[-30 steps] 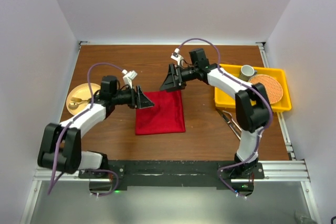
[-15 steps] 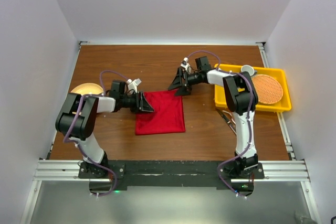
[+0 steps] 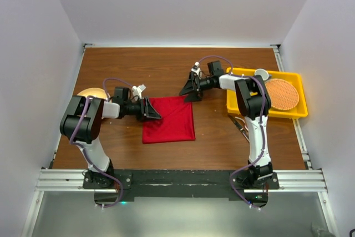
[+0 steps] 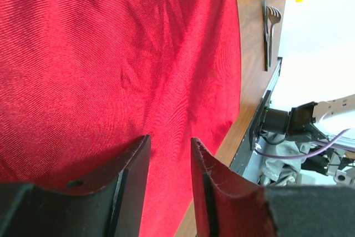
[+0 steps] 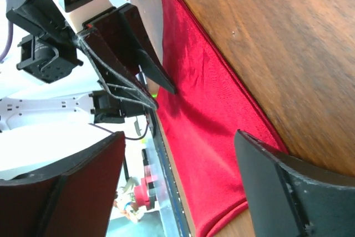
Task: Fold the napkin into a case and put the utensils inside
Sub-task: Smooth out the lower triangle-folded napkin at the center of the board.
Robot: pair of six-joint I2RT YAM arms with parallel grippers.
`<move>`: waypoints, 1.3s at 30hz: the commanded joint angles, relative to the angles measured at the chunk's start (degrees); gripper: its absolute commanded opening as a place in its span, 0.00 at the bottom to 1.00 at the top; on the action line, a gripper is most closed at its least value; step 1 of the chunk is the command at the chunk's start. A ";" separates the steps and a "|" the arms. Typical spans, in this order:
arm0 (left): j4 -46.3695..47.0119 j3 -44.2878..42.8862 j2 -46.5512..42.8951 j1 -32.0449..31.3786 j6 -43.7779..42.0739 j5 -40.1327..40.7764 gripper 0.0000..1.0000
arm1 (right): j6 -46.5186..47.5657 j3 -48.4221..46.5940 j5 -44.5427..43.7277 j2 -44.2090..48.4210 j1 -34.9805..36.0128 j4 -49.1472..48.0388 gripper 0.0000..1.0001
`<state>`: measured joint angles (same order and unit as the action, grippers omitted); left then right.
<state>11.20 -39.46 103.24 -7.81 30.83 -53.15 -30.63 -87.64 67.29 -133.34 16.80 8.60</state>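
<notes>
The wooden table (image 3: 222, 148) carries the napkin (image 3: 169, 123) at its centre. The napkin is deep red and folded into a flat, near-square rectangle. Stacked layers show along one edge, and the fine ribbed weave has shallow creases. The right gripper (image 3: 189, 96) is at the napkin's far right corner, jaws spread wide, holding nothing. The left gripper (image 3: 157, 115) is over its left half, jaws a narrow gap apart, nothing clamped between them.

Overhead camera looks down; both close, low wrist cameras share the napkin (image 3: 169, 119).
</notes>
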 commanded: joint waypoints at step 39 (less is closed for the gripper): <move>3.30 2.37 3.02 -3.96 4.50 6.21 0.40 | -4.69 8.10 -1.81 1.06 4.03 -7.37 0.98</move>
<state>18.50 -38.41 104.84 -12.51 37.50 -52.21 -41.65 -78.39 68.07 -129.45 21.89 -4.36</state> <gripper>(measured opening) 0.396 0.982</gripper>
